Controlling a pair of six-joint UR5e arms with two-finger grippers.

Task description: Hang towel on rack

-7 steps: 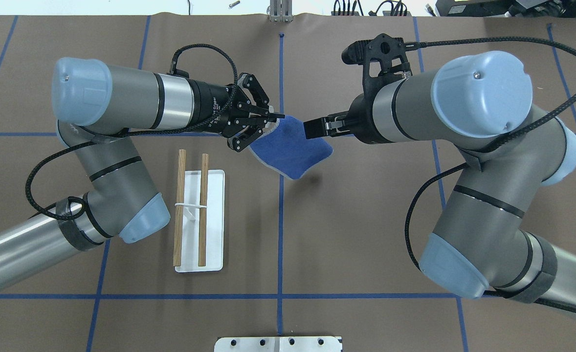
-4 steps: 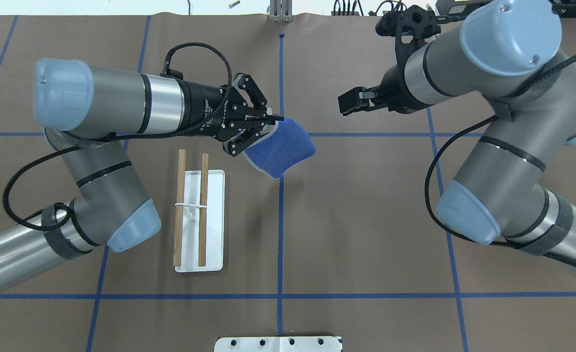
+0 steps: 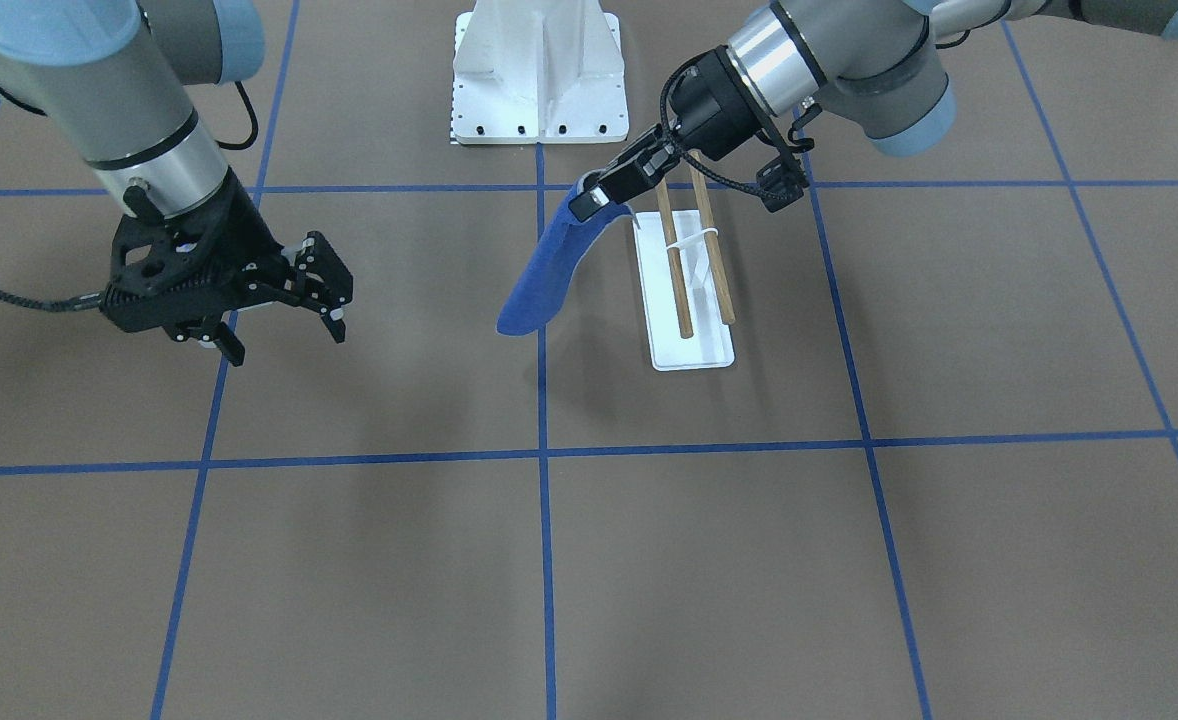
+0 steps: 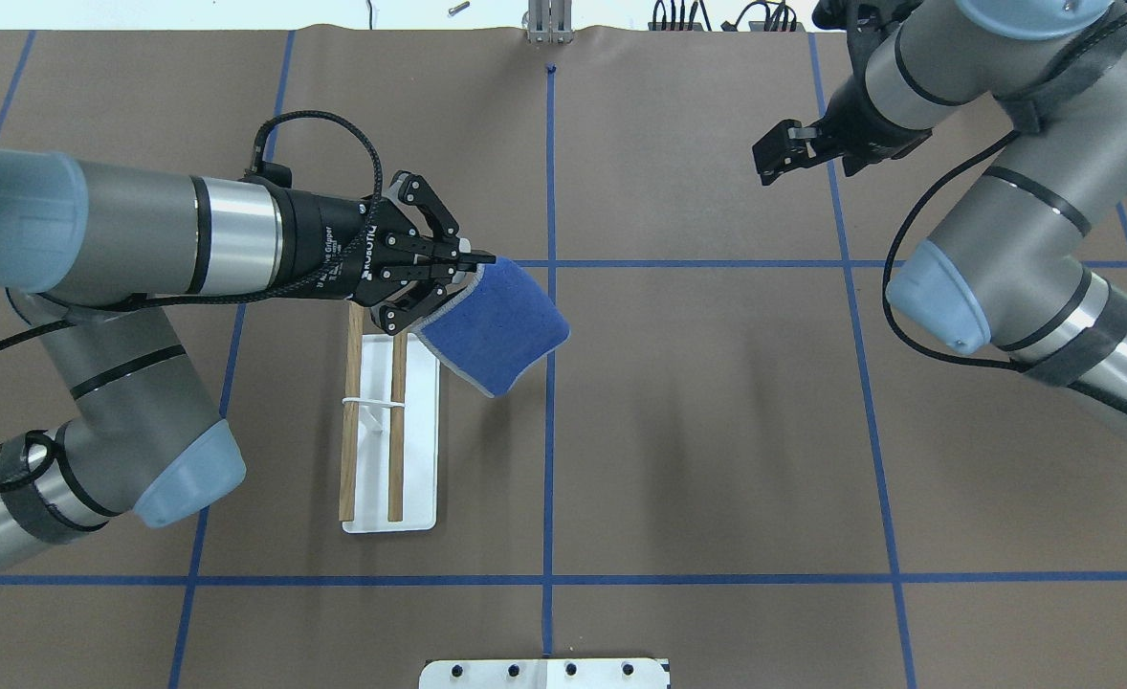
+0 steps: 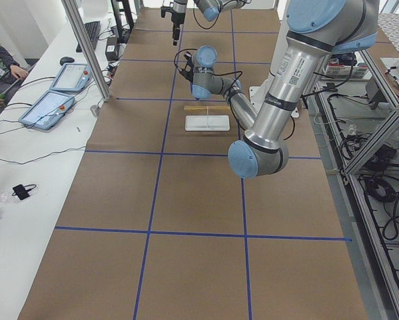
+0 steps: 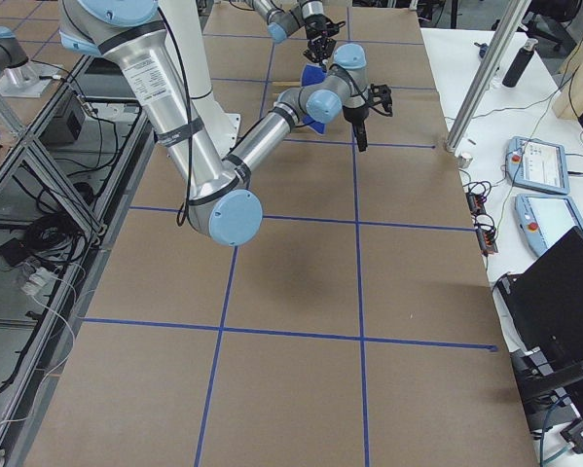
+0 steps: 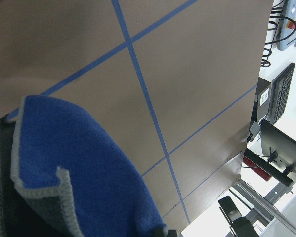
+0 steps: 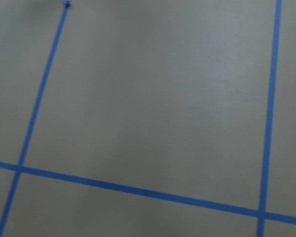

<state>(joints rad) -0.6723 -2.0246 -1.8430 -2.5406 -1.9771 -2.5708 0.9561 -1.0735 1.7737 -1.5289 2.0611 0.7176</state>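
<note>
Differs from one second ago, with both pairs of jaws then meeting at the towel (image 4: pixel 497 330) over the middle of the desk (image 4: pixel 717 431). Now finds the right jaws released, spread and holding nothing, drawn back well clear of the cloth toward the far right of the desk. Differs from half a second ago in having the left jaws and the towel shifted toward the rack (image 4: pixel 420 431), the cloth now overlapping one end of the white base in the overhead view.

Shows the left arm (image 4: pixel 133 234) reaching in almost level, wrist aimed at the centre line, jaws clenched on one edge of the towel. Leaves the cloth hanging ahead of and below those jaws in a drooping fold, off the desk in the front-facing view (image 3: pixel 544 270) and filling the lower left of the left wrist view (image 7: pixel 73 168). Places the rack on the desk beneath and just beside the left jaws, with the towel beside the two wooden rods (image 3: pixel 694 260) and draped over neither.

Shows the right arm (image 4: pixel 1023 201) bent at the elbow and raised. Takes in brown desk surface and blue tape lines (image 8: pixel 138 190) below the right jaws.
</note>
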